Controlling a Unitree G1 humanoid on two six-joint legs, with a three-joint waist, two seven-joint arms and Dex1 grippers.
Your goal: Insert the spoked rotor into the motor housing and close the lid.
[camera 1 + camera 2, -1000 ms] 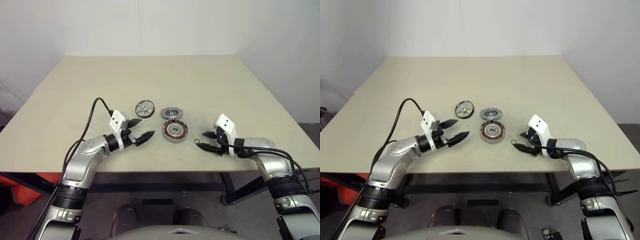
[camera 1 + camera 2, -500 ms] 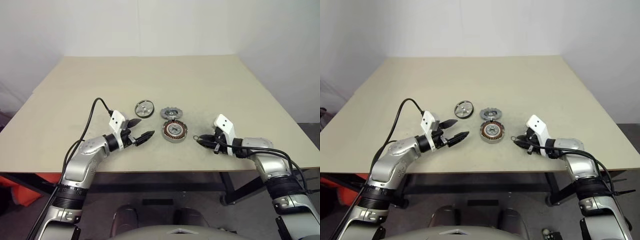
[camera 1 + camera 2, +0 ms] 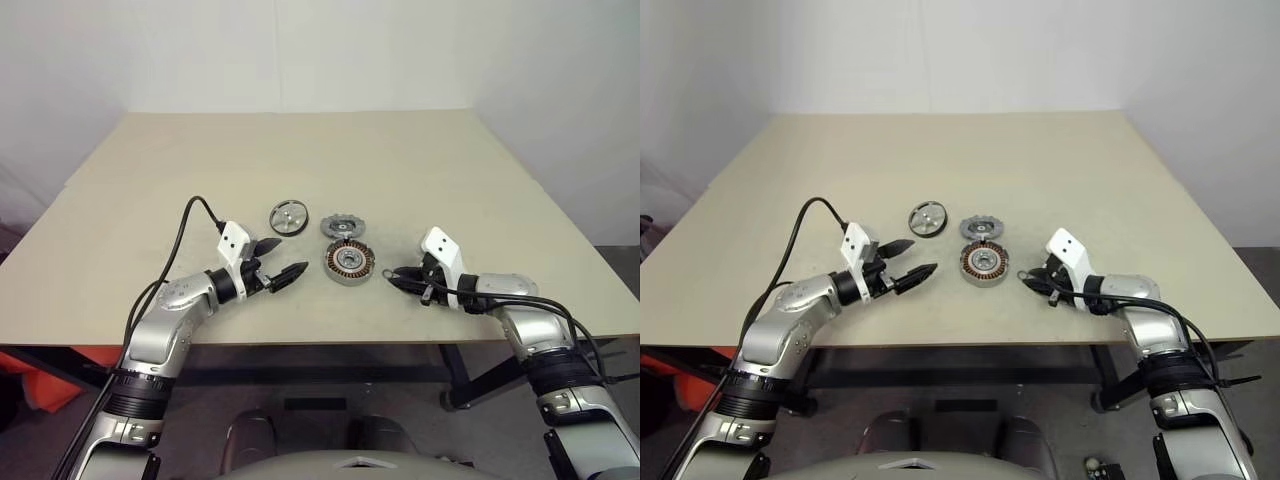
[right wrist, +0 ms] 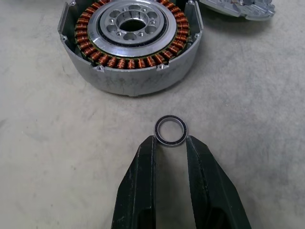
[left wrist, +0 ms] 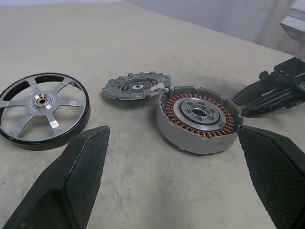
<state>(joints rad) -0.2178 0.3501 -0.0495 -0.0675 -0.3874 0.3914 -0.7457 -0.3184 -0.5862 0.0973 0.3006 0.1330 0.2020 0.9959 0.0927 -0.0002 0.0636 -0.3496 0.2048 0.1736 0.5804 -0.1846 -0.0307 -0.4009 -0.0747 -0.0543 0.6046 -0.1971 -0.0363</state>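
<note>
The motor housing (image 3: 350, 263), a grey puck ringed with copper windings, lies mid-table. Just beyond it rests the grey notched lid (image 3: 344, 225), and left of the lid lies the spoked rotor (image 3: 289, 217), a silver wheel with a dark rim. To the left of the housing my left gripper (image 3: 290, 256) hovers open, pointing at it, with nothing between its fingers. Right of the housing, my right gripper (image 4: 170, 139) is shut on a small dark metal ring (image 4: 171, 130), pinched at the fingertips just above the table and a short way from the housing's wall (image 4: 131, 81).
The beige table (image 3: 300, 160) stretches wide and bare behind the parts. Its front edge runs just below both grippers. A black cable (image 3: 190, 215) loops from the left wrist.
The right gripper's fingers have closed onto the small ring, which sat at the tip of one open finger before. The left arm has not moved.
</note>
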